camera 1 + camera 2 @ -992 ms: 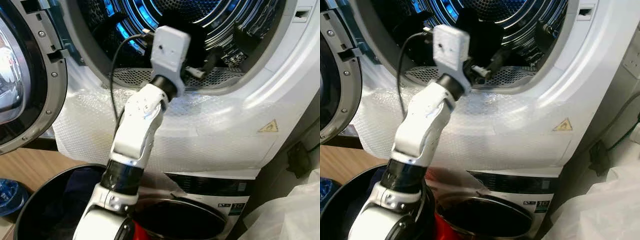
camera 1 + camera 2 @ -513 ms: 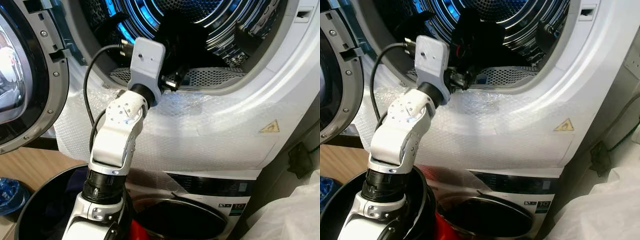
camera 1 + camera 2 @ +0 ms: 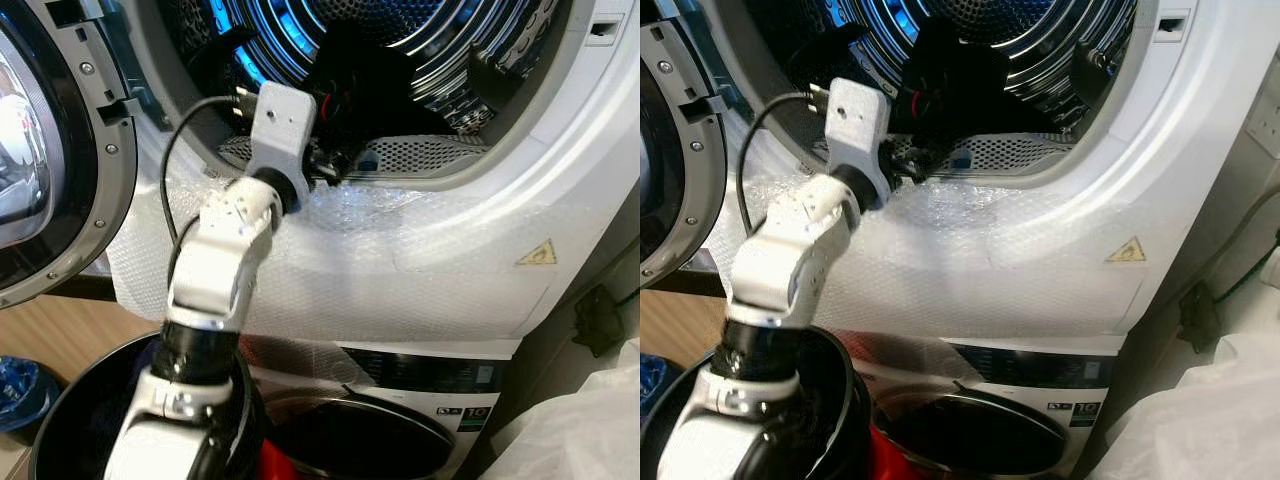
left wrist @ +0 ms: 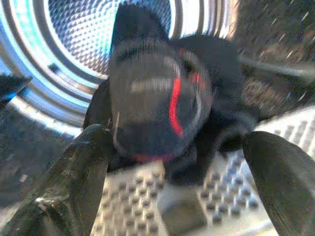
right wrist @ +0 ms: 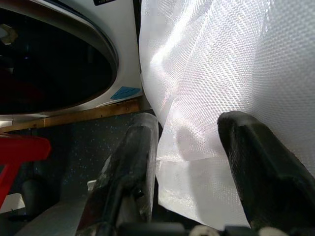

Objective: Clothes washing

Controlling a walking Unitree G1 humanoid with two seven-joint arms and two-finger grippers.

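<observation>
I have the left gripper (image 4: 177,196) at the near lip of the open drum (image 3: 400,40), fingers (image 4: 74,182) spread wide with nothing between them. Just beyond them a dark garment with red trim (image 4: 162,108) lies inside the drum, over the perforated rim (image 3: 430,155). My right gripper (image 5: 189,162) hangs low, fingers parted, beside a white mesh bag (image 5: 231,73).
</observation>
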